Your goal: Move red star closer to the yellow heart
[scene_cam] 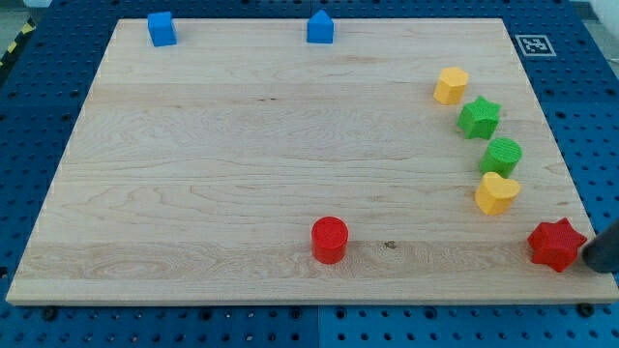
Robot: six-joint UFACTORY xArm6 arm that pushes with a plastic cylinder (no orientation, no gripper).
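the wooden board (290,164) lies on a blue pegboard table (39,174). my tip (592,263) shows at the view's right edge, low down, as a dark rod end; it has no jaws, so it grasps nothing, and it sits just beside the red star (556,244), at about 4 o'clock from it. whether it actually touches the star i cannot tell.

the red star lies near the board's lower right corner. the yellow heart (496,192) is near it, at about 11 o'clock from the star, with a clear strip of wood between them.

above the heart a row of blocks curves toward the view's top: a green cylinder (502,156) just beside the heart at 12 o'clock, then a green star (479,117) at about 11 o'clock from the cylinder, then a yellow hexagon-like block (450,85) at about 10 o'clock from the green star.

a red cylinder (329,239) stands alone near the board's bottom edge, well apart from the red star, at its 9 o'clock. at the top edge are two blue blocks: a blue cube (162,29) toward the left and a blue house-shaped block (320,27) near the middle. a black-and-white marker tag (533,44) sits off the board's top right corner.
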